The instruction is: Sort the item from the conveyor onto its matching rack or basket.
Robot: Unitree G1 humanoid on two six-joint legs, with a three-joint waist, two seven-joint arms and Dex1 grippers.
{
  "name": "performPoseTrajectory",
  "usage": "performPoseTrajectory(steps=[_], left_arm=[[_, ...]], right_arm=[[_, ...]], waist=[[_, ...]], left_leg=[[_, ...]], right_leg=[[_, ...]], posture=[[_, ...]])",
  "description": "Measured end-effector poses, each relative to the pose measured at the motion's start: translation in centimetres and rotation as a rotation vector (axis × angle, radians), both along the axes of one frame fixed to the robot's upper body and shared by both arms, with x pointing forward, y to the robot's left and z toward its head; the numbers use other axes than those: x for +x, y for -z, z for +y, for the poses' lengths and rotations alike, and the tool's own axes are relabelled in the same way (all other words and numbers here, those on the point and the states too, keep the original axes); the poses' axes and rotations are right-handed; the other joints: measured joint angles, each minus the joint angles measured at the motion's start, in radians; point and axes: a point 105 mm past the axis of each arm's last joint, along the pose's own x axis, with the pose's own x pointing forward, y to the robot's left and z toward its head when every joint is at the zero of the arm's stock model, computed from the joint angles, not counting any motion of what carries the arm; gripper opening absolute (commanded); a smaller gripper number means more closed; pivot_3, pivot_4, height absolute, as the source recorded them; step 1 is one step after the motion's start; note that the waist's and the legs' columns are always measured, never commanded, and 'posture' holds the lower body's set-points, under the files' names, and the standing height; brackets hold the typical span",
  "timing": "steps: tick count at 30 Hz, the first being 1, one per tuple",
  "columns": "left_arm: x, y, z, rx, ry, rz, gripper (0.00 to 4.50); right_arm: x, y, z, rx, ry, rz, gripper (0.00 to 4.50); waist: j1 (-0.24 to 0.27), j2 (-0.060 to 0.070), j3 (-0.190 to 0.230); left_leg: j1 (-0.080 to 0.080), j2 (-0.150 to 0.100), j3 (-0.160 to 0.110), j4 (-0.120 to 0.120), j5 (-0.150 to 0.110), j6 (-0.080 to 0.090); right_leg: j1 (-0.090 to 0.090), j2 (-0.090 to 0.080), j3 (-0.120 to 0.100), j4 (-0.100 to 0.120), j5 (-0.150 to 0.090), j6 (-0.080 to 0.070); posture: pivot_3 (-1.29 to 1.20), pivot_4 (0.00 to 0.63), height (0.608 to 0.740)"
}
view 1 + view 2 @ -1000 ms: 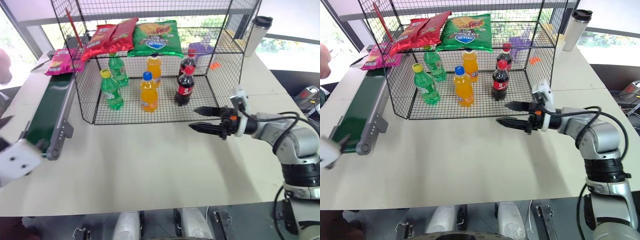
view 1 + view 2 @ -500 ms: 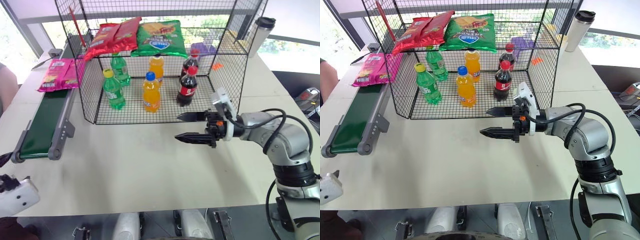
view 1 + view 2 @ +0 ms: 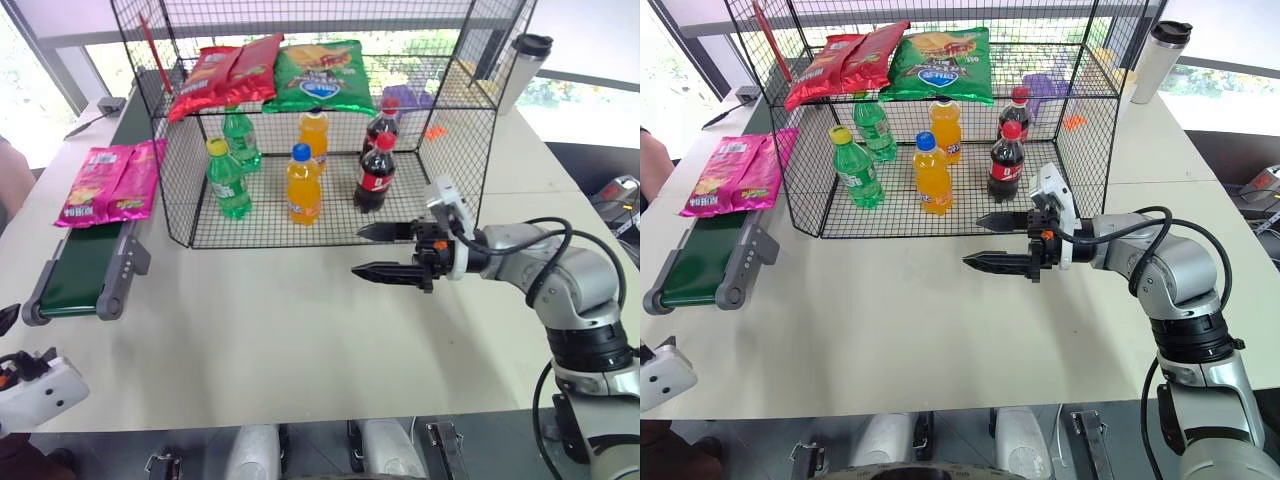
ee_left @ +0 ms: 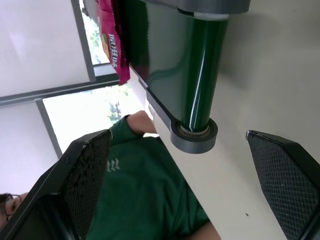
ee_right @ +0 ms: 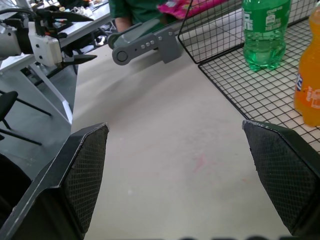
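The item, a flat magenta-pink packet (image 3: 108,185) with yellow print, lies on the conveyor (image 3: 75,275), its dark-green belt running along the left of the table. Beside it stands the rack (image 3: 470,150), a black wire cage with an upper shelf and a lower floor. My left gripper (image 3: 12,345) hangs open low at the near left, off the table's corner, facing the belt's end roller (image 4: 192,135). My right gripper (image 3: 358,251) is open and empty, held level in front of the cage and pointing left over bare table.
Red chip bags (image 3: 220,72) and a green chip bag (image 3: 320,75) lie on the upper shelf. Green, orange and cola bottles (image 3: 300,185) stand on the lower floor. A tumbler (image 3: 518,72) stands at the back right. A person in a green shirt (image 4: 145,200) is left of the belt.
The pink packet has ridden along the belt toward the near end. My left gripper has sunk lower at the near left. The right gripper has shifted a little to the left.
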Motion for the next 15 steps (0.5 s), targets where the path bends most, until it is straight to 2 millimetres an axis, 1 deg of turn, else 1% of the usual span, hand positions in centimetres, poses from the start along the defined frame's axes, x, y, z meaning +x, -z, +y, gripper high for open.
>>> performPoseTrajectory(steps=[6, 15], left_arm=[[0.5, 0.01, -0.4, -0.004, 0.017, -0.024, 4.5], [0.44, 0.09, -0.38, 0.01, 0.009, -0.042, 4.5]], right_arm=[[0.15, 0.31, -0.21, 0.0, 0.013, -0.003, 4.43], [0.4, 0.83, -0.55, -0.01, 0.034, 0.008, 4.43]], waist=[[-0.001, 0.0, 0.0], [-0.001, 0.0, 0.0]], left_leg=[[0.0, 0.0, 0.0, 0.0, 0.0, 0.0], [0.0, 0.0, 0.001, 0.0, 0.0, 0.0]], right_leg=[[0.0, -0.001, -0.001, 0.0, 0.0, 0.0], [0.0, -0.001, -0.001, 0.0, 0.0, 0.0]], posture=[[0.0, 0.15, 0.74], [0.0, 0.15, 0.74]])
